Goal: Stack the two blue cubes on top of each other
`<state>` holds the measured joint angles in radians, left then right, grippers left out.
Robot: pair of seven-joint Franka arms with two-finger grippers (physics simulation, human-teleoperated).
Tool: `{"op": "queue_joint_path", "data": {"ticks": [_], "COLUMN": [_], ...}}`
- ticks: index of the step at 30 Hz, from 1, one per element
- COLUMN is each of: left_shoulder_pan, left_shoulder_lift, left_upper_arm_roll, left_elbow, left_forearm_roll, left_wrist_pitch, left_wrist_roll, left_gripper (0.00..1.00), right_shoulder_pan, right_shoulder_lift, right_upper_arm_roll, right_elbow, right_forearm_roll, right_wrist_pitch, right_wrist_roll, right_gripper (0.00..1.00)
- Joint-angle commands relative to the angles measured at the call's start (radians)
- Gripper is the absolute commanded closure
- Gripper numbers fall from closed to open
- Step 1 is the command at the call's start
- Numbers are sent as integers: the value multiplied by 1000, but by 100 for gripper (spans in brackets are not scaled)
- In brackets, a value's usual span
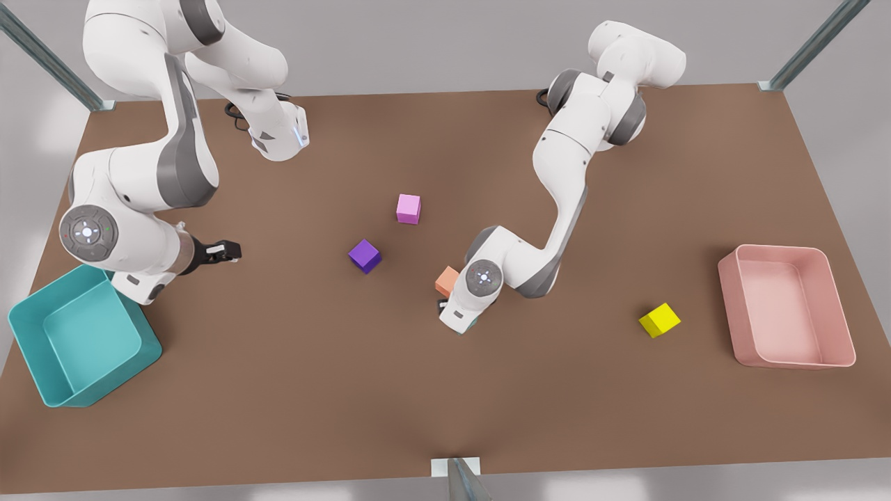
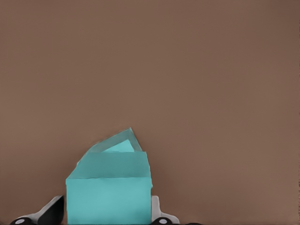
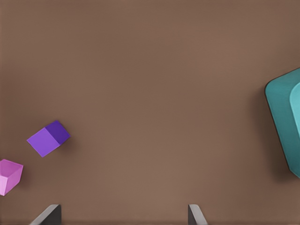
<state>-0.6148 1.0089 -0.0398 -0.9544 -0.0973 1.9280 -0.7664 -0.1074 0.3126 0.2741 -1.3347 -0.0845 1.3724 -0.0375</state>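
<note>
Left gripper (image 2: 107, 218), at mid-table in the front view. Its fingers (image 2: 160, 214) are closed against the two side faces of the first small matte teal cube (image 2: 108, 199), which we see squarely between them. The second small matte teal cube (image 2: 123, 144) lies directly beyond the held one along the gripper's axis, so it sits beneath it, turned at an angle so that one corner projects past the held cube's edge. We cannot tell whether the two cubes touch. We judge that the coming move turns on this vertical alignment: a straight descent or release, with the yaw mismatch tolerable. A small salmon-orange cube (image 1: 447, 280) sits just beside this arm's wrist. Right gripper (image 3: 123, 216) waits near the large teal plastic bin (image 3: 281, 112), its fingers spread wide and empty.
</note>
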Motion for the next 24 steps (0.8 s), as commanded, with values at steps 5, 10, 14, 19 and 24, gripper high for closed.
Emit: {"op": "queue_joint_path", "data": {"ticks": [5, 10, 14, 19, 24], "left_shoulder_pan": [0, 3, 1, 4, 286], "left_shoulder_lift": [-3, -24, -32, -75, -372], "left_upper_arm_roll": [1, 0, -8, -8, 1], "left_elbow": [0, 0, 0, 0, 0], "left_forearm_roll": [-1, -21, -21, -21, -9], "left_wrist_pitch": [5, -44, -52, -130, -652], "left_wrist_roll": [-53, -67, -80, -80, 280], "left_gripper": [0, 0, 0, 0, 0], "right_shoulder_pan": [0, 0, 0, -8, -9], "right_shoulder_lift": [2, 3, 3, -6, -6], "right_upper_arm_roll": [0, 0, 0, -1, 0], "right_elbow": [0, 5, 8, 19, 23], "right_forearm_roll": [2, 0, 0, -6, -5], "right_wrist_pitch": [1, 1, 7, 7, 7], "right_wrist_roll": [-9, -9, -9, -10, -12], "right_gripper": [0, 0, 0, 0, 0]}}
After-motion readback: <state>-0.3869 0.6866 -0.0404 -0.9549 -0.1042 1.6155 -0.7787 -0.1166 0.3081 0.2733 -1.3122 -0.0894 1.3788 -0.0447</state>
